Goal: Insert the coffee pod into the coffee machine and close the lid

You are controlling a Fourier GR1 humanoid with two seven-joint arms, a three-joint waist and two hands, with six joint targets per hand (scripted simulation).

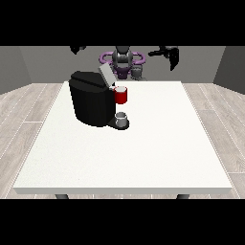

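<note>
The pod [121, 95] sits in the machine [92, 99] holder, lid [105, 75] raised, awaiting closing. Both hands, view's left [77, 48] and right [171, 55], hang high, holding nothing; finger spread unclear.

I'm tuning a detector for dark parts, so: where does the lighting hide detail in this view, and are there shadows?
Front view: the coffee machine is near-uniform black, its edges hard to read; both hands are dark against the grey wall; the table is evenly lit, with no visible shadow at the machine's base.
</note>
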